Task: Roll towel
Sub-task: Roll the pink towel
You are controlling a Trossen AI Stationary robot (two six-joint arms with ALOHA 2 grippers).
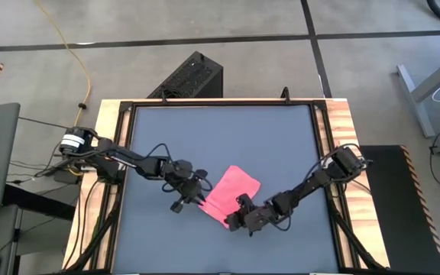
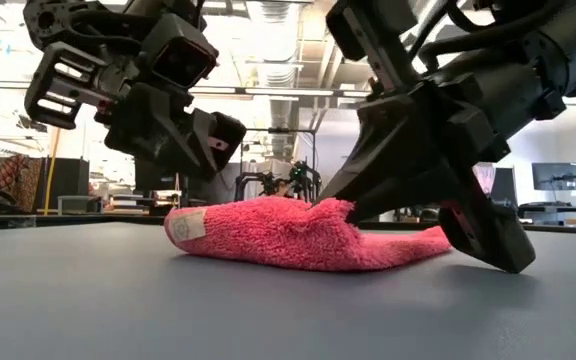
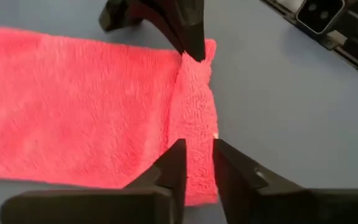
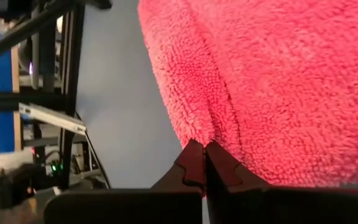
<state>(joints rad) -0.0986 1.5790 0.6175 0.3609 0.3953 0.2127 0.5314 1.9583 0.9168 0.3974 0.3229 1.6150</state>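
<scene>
Dark grey desk framed in black rails with wood edging, spread under both arms. On it, toward the near edge and roughly midway across, the bright pink towel, lying mostly flat with one long edge turned over into a narrow rolled ridge. Seen level across the desk, a low soft hump with a small pale label at one end. Left end effector at one end of that rolled ridge, lifted just above the desk; fingers parted only narrowly, hovering above the fold of the towel, not yet around it. Right end effector at the other end of the same ridge, tilted steeply down with its tips at desk level; fingers pressed together, pinching the rolled towel edge between them. Flat part of the cloth stretching away beyond both end effectors, toward the middle of the desk. Off past the desk's far edge, a black ribbed box on the floor, and a yellow cable trailing across the grey floor beside it.
</scene>
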